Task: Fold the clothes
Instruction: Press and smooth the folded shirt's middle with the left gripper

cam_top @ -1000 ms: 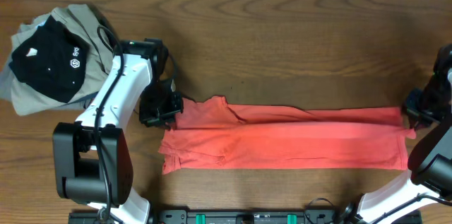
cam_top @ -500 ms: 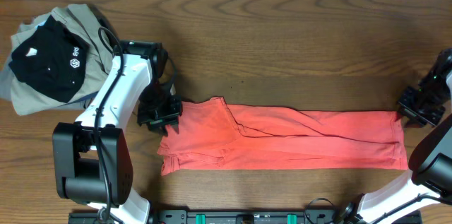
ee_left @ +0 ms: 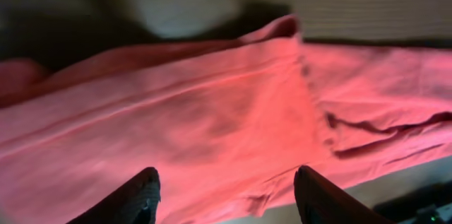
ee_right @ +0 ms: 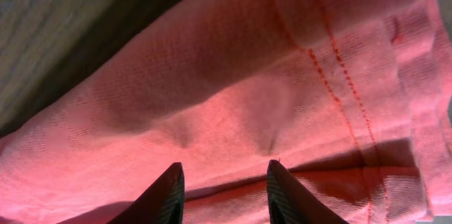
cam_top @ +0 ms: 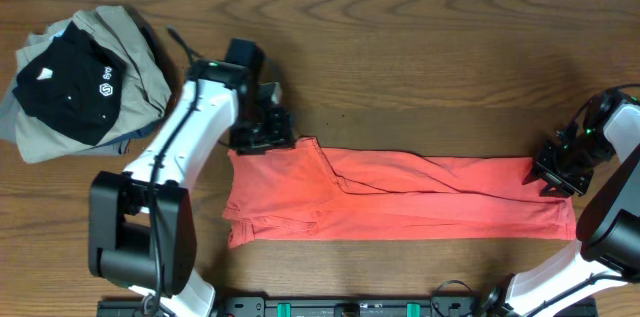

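Observation:
The coral-red T-shirt [cam_top: 400, 197] lies folded into a long strip across the near half of the table. My left gripper [cam_top: 262, 133] stands at the strip's far left corner. In the left wrist view its fingers [ee_left: 138, 194] are spread wide over the red cloth [ee_left: 212, 111] with nothing between them, so the left gripper [ee_left: 226, 196] is open. My right gripper [cam_top: 555, 170] hovers over the strip's right end. In the right wrist view the right gripper [ee_right: 222, 189] is open just above the hemmed fabric [ee_right: 247, 75], holding nothing.
A pile of other clothes sits at the far left corner: a black piece with a white logo [cam_top: 65, 82] on top of khaki-grey pieces [cam_top: 135, 42]. Bare wooden table [cam_top: 420, 57] stretches behind the shirt. The arm bases stand along the front edge.
Both grippers let go of the shirt and opened. The cloth settled flat. The left gripper moved right and away along the far edge. The right gripper moved left onto the shirt's end.

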